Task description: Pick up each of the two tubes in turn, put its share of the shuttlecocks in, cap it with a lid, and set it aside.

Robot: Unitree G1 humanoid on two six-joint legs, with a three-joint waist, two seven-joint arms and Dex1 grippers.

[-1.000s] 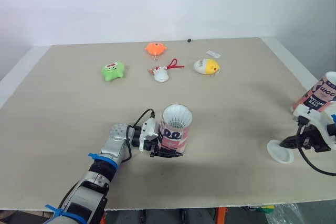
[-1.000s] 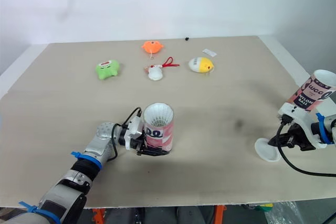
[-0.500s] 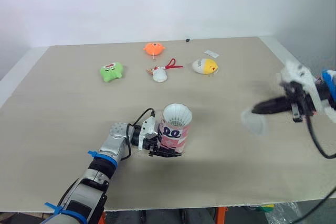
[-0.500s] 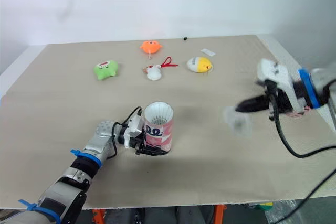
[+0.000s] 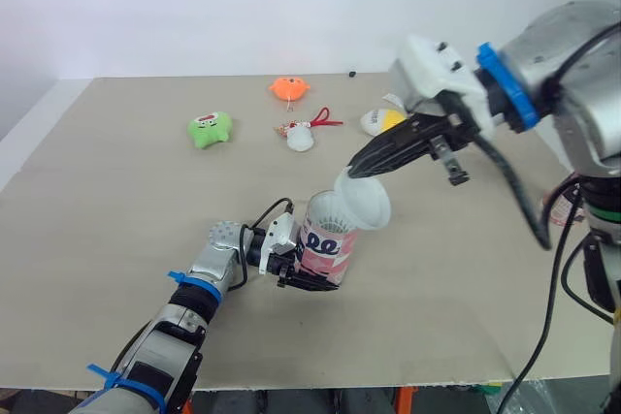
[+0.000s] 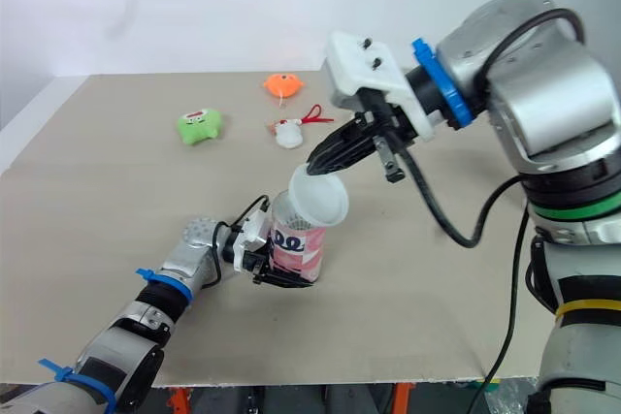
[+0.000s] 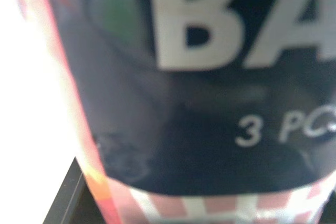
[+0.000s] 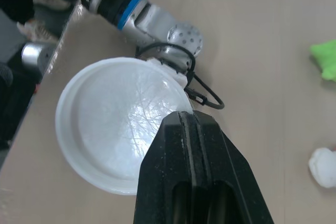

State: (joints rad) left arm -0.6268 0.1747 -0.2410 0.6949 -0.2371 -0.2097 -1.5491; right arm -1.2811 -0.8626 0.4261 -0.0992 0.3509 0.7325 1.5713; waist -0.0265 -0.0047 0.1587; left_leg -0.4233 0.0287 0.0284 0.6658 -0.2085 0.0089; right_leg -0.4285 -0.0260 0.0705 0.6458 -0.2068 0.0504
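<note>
A pink and dark blue tube stands upright on the table, with my left gripper shut on its lower part. Its printed label is pressed close in the left wrist view. A white shuttlecock skirt shows in the tube's open mouth. My right gripper is shut on the rim of a white translucent lid. The lid hangs tilted just above the tube's mouth, overlapping its right side. In the right wrist view the lid's round face shows. A second tube peeks out behind my right arm at the far right.
Small toys lie at the back of the table: a green one, an orange one, a white one with a red string, and a yellow one partly behind my right arm. The table's front edge runs close below the tube.
My right gripper has lifted the lid off the table at the right and carried it left, to just above the tube's mouth. The left gripper has kept hold of the tube.
</note>
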